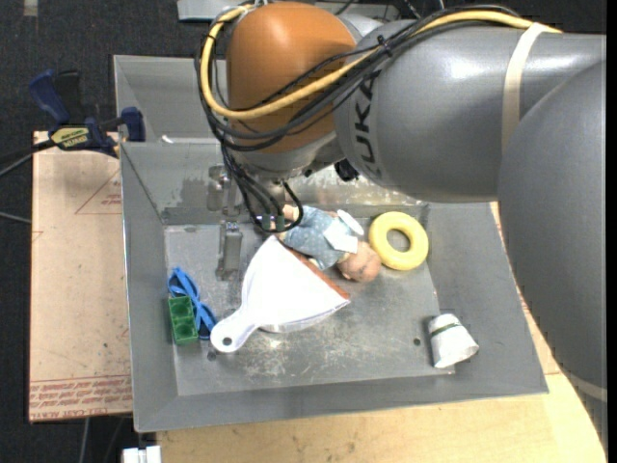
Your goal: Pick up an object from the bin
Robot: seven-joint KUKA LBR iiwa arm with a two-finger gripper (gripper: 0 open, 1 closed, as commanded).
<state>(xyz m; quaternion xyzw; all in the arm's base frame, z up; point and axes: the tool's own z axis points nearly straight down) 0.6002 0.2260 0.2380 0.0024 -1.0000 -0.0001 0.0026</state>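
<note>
We see the grey arm, with the letters "UKA" of its maker's name readable on the casing beside the rounded orange wrist cover, reaching into the grey metal bin. The gripper hangs low over bare floor in the bin's left half. It is just beside the upper edge of a white plastic scoop with a short handle, and near a small doll in a pale blue dress. Whether it is spread or closed we cannot tell. A yellow ring lies by the doll's head. A green block and a blue plastic piece sit at the left wall. What may be a white cap lies front right.
</note>
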